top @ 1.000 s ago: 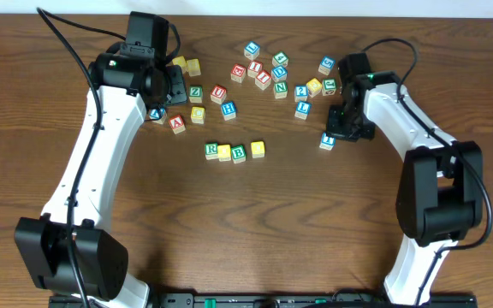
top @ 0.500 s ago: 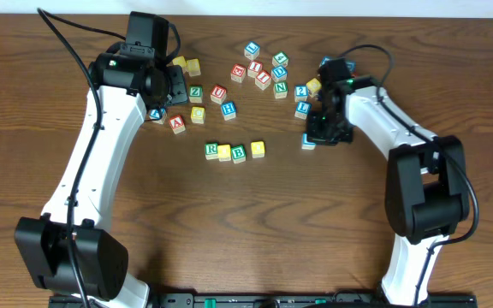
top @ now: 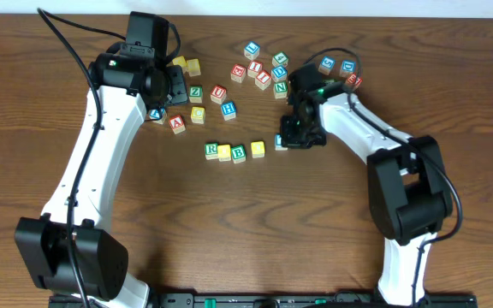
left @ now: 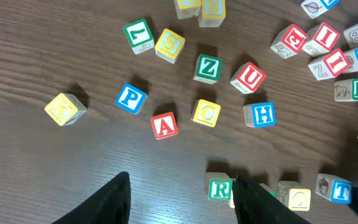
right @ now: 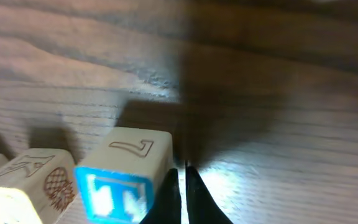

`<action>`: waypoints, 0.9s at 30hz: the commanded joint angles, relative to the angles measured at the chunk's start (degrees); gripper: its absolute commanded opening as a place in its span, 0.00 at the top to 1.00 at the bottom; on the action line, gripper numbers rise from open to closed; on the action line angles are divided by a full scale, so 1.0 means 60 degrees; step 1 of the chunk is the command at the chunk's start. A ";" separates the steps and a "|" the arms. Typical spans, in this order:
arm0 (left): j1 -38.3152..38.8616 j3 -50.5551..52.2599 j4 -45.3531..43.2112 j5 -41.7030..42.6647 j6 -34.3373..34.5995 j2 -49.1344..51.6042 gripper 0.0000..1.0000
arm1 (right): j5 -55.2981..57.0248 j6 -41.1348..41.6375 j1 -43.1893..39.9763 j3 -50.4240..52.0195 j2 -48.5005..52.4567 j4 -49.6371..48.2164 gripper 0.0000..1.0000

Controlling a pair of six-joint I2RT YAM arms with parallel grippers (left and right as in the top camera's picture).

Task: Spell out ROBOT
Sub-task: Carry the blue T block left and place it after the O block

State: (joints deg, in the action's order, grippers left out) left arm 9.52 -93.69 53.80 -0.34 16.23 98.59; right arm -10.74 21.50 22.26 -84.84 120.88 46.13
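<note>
A row of blocks lies mid-table: green R point(top: 211, 151), a yellow block point(top: 224, 153), green B point(top: 239, 153) and a yellow block point(top: 258, 150). The blue T block point(top: 280, 143) sits just right of the row. My right gripper point(top: 292, 137) is shut and low at the table, with its closed fingertips point(right: 182, 186) against the right side of the T block point(right: 120, 186). My left gripper point(left: 179, 199) is open and empty, hovering high above the loose blocks at the back left.
Loose letter blocks are scattered at the back: Z point(top: 195, 92), U point(top: 218, 93), H point(top: 228, 109), A point(top: 176, 125), C point(top: 197, 114), and a cluster near N point(top: 280, 89). Three more blocks lie at the back right point(top: 337, 65).
My right gripper has slid left across the table with the T block ahead of it, from the right side to just beside the row. The left arm has not moved.
</note>
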 commanded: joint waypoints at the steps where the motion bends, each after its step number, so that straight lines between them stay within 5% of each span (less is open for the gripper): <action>1: -0.0033 -0.0018 0.0197 -0.0022 -0.0095 0.0113 0.48 | -0.0259 0.0127 0.0076 0.0047 0.0153 -0.0029 0.99; 11: -0.0237 0.1672 0.0448 0.1042 0.0597 0.0178 0.50 | -0.0495 0.0237 0.0025 0.0047 0.0153 -0.0372 0.99; 19: -0.0233 0.3526 -0.1260 0.1333 0.0663 0.0448 0.87 | -0.0528 0.0237 -0.0087 0.0047 0.0153 -0.0510 0.98; 27: 0.0127 0.3570 -0.2251 0.1953 0.0663 0.1909 0.92 | -0.0525 0.0306 -0.0087 0.0047 0.0153 -0.0517 0.98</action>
State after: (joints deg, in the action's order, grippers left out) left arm 9.15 -72.69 41.30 10.28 19.88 107.26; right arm -13.54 22.57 22.00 -84.79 121.38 43.03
